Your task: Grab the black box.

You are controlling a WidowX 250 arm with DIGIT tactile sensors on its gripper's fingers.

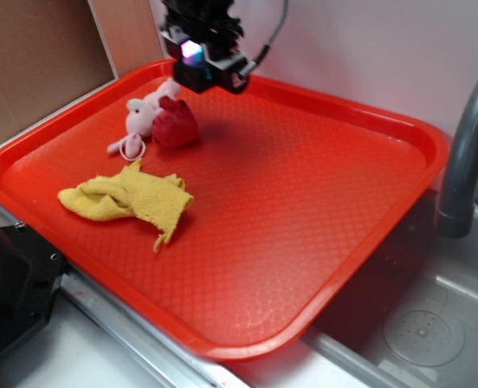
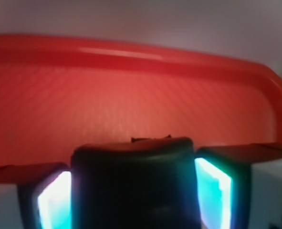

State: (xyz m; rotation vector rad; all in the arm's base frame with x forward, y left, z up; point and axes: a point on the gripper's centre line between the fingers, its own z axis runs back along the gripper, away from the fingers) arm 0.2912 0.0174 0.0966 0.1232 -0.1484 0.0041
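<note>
Red tray [image 1: 319,210] is filling the counter beside a sink [image 1: 433,323]. Black box [image 2: 136,186] is sitting wedged between the glowing fingers [image 2: 212,191], which are clamping it on both sides, raised over the tray's far corner. Just below the fingers a red ball [image 1: 175,124] and pink toy [image 1: 140,120] are lying together; a yellow cloth [image 1: 129,198] is lying nearer.

Red tray [image 1: 368,153]: 1.
Yellow cloth [image 1: 129,198], crumpled: 1.
Pink plush toy [image 1: 141,117]: 1.
Red ball [image 1: 176,125]: 1.
Black box [image 2: 136,186], between lit fingers in wrist view: 1.
Gripper [image 1: 210,69]: 1; glowing finger pads [image 2: 55,205]: 2.
Grey faucet [image 1: 465,153]: 1.
Sink basin [image 1: 433,315]: 1, drain [image 1: 423,335]: 1.
Cardboard panel [image 1: 36,56]: 1.
</note>
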